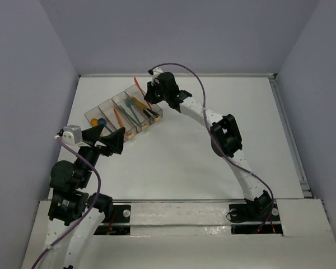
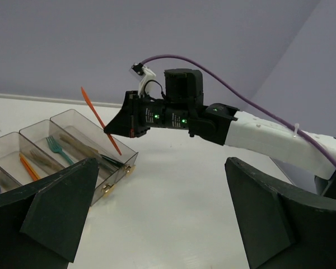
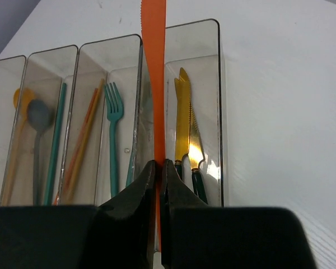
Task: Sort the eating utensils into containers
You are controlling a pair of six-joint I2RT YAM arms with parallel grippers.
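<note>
My right gripper (image 3: 159, 168) is shut on an orange knife (image 3: 154, 84), which points away from me, serrated tip up. The knife hangs over the wall between the two rightmost containers (image 3: 219, 112). That rightmost bin holds two gold knives with dark handles (image 3: 185, 123). A teal fork (image 3: 113, 129) lies in the bin to its left, then orange sticks (image 3: 84, 145), then spoons (image 3: 36, 123). From above, the right gripper (image 1: 151, 96) holds the knife (image 1: 138, 85) at the far end of the containers (image 1: 91, 110). My left gripper (image 1: 109, 140) stands open and empty by their near end.
The left wrist view shows the right arm (image 2: 257, 134) reaching across the white table, the orange knife (image 2: 101, 120) tilted above the bins (image 2: 109, 174). Grey walls enclose the table on three sides. A raised white rail (image 1: 185, 210) runs along the far edge.
</note>
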